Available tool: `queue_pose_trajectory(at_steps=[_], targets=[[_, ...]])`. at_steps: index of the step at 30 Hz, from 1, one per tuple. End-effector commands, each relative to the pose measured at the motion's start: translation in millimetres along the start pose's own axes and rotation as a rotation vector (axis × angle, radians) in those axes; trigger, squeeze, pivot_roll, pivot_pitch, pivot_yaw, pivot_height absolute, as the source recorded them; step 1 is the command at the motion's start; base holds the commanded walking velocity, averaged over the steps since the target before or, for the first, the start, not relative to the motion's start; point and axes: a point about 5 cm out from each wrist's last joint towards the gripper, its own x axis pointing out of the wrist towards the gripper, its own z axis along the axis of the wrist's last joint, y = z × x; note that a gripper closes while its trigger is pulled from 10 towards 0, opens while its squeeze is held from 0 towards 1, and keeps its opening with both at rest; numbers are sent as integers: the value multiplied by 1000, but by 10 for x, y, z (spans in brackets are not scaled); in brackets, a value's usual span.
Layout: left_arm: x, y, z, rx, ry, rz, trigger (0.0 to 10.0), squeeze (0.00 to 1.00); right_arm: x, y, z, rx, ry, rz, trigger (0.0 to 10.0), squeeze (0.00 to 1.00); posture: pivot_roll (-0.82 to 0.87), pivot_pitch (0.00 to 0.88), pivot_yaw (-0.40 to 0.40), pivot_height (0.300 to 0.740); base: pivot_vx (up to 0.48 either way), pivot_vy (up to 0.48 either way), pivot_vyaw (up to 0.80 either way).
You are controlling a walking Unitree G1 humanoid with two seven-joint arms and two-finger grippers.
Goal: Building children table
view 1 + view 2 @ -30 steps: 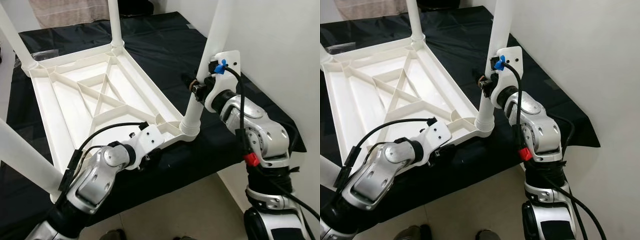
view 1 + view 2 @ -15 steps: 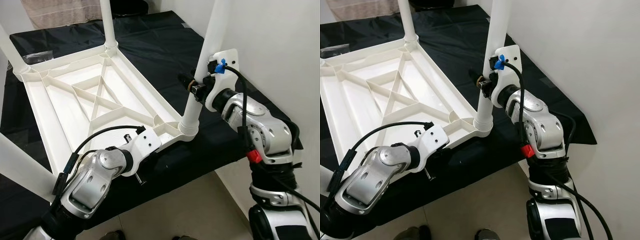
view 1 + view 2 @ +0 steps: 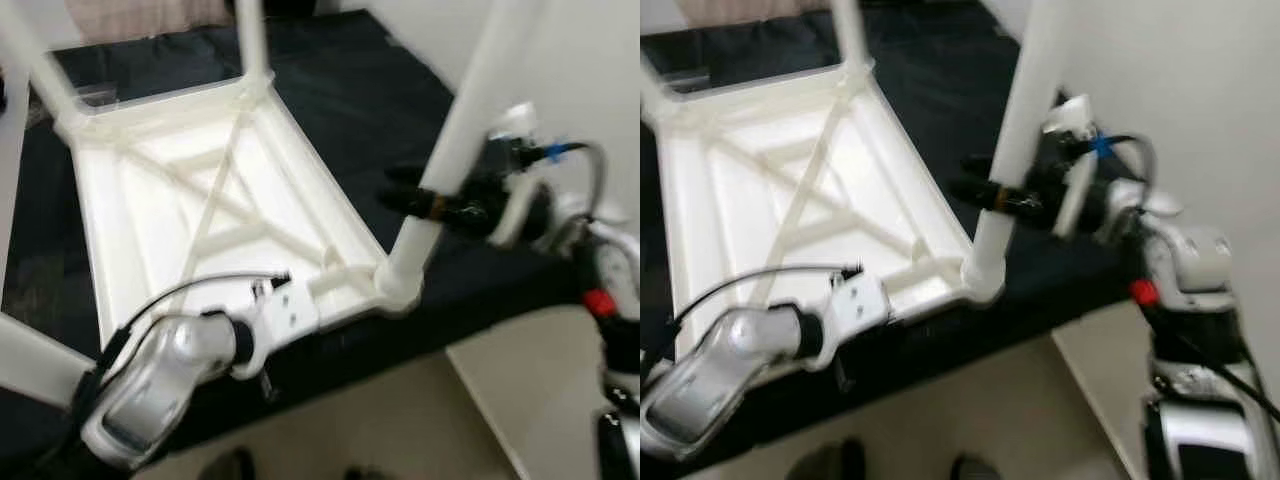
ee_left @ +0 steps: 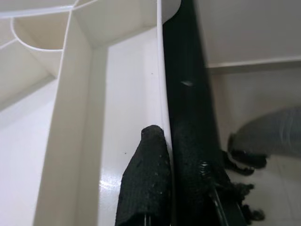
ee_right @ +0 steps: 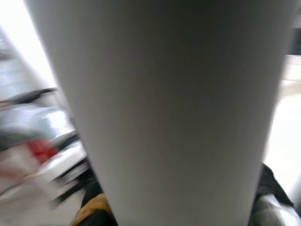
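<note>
while both eye views are motion-blurred, layout still reads ok. white plastic table top (image 3: 190,215) lies upside down on a black cloth (image 3: 350,110), ribbed underside up w/ diagonal braces visible. legs stand up from its corners: far-left leg (image 3: 35,60), far-right leg (image 3: 252,40), near-left leg (image 3: 35,360), near-right leg (image 3: 455,160) seated in the near-right corner socket.

right gripper (image 3: 425,200) is at the near-right leg, roughly mid-height, black fingers on either side of the tube, clenched around it. right wrist view is mostly the white tube (image 5: 160,108) up close, blurred.

left gripper (image 4: 162,188) sits at the near edge of the table top, left of the near-right corner. left wrist view: one black finger (image 4: 146,183) lies inside the rim on the white underside, the other runs outside it against the black cloth, so the thin rim wall (image 4: 160,70) is pinched between them, grasping the table top edge.

silver left arm (image 3: 165,385) reaches in from near-left w/ a black cable looping over it. right arm (image 3: 1180,260) comes in from the right, red tag on it. light floor (image 3: 400,420) shows below the near edge of the cloth; wall on the right.
</note>
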Motion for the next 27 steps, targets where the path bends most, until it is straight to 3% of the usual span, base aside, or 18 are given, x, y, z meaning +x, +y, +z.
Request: queue_pose_trajectory(at_steps=[1, 2, 5, 8, 9, 11, 13, 17, 19, 21, 23, 25, 26, 27], targets=[[-820, 843, -874, -108, 453, 516, 0, 0, -382, 131, 127, 72, -62, 149, 0, 0, -33, 212, -115, 740, 0, 0, 0], [-820, 843, -874, -108, 453, 516, 0, 0, -382, 131, 127, 72, -62, 149, 0, 0, -33, 212, -115, 740, 0, 0, 0], [-1032, 1023, -899, -77, 479, 576, 0, 0, -400, 160, 75, 96, -36, 171, 0, 0, -32, 211, -122, 740, 0, 0, 0], [-1131, 1120, -900, -52, 491, 601, 0, 0, -399, 174, 39, 109, -24, 179, 0, 0, -35, 212, -125, 740, 0, 0, 0], [-1233, 1240, -883, -22, 502, 633, 0, 0, -379, 185, 10, 118, -24, 198, 0, 0, -42, 211, -127, 740, 0, 0, 0], [-1233, 1240, -883, -22, 502, 633, 0, 0, -379, 185, 10, 118, -24, 198, 0, 0, -42, 211, -127, 740, 0, 0, 0], [-1352, 1446, -828, 31, 503, 694, 0, 0, -276, 222, -59, 132, -34, 254, 0, 0, -52, 207, -130, 740, 0, 0, 0], [-1357, 1514, -783, 52, 489, 714, 0, 0, -201, 244, -93, 133, -49, 290, 0, 0, -52, 207, -130, 740, 0, 0, 0], [-1263, 1598, -677, 80, 421, 760, 0, 0, 159, 331, -175, 97, -122, 324, 0, 0, -62, 195, -134, 740, 0, 0, 0], [-1263, 1598, -677, 80, 421, 760, 0, 0, 159, 331, -175, 97, -122, 324, 0, 0, -62, 195, -134, 740, 0, 0, 0], [-1174, 1642, -602, 89, 358, 819, 0, 0, 600, 428, -253, 37, -154, 270, 0, 0, -70, 185, -133, 740, 0, 0, 0], [-1174, 1642, -602, 89, 358, 819, 0, 0, 600, 428, -253, 37, -154, 270, 0, 0, -70, 185, -133, 740, 0, 0, 0], [-1144, 1655, -580, 90, 333, 840, 0, 0, 756, 438, -284, 17, -158, 211, 0, 0, -71, 182, -133, 740, 0, 0, 0], [-1144, 1655, -580, 90, 333, 840, 0, 0, 756, 438, -284, 17, -158, 211, 0, 0, -71, 182, -133, 740, 0, 0, 0]])
